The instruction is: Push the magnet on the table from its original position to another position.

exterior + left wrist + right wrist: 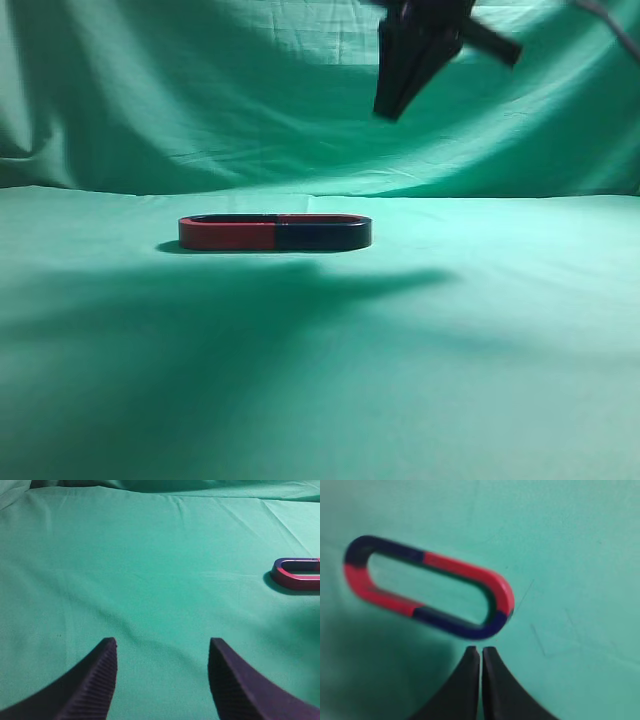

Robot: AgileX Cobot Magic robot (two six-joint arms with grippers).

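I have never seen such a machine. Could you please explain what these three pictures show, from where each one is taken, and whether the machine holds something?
This is a two-armed robot. One picture looks along the table, covered in green cloth. The other two come from cameras on each wrist.

On the table two U-shaped magnets lie end to end, forming an oval ring. The magnet to push shows its dark blue side; the other magnet shows red.

The right gripper hangs above the ring, closed and empty. The left gripper is open, holding nothing.
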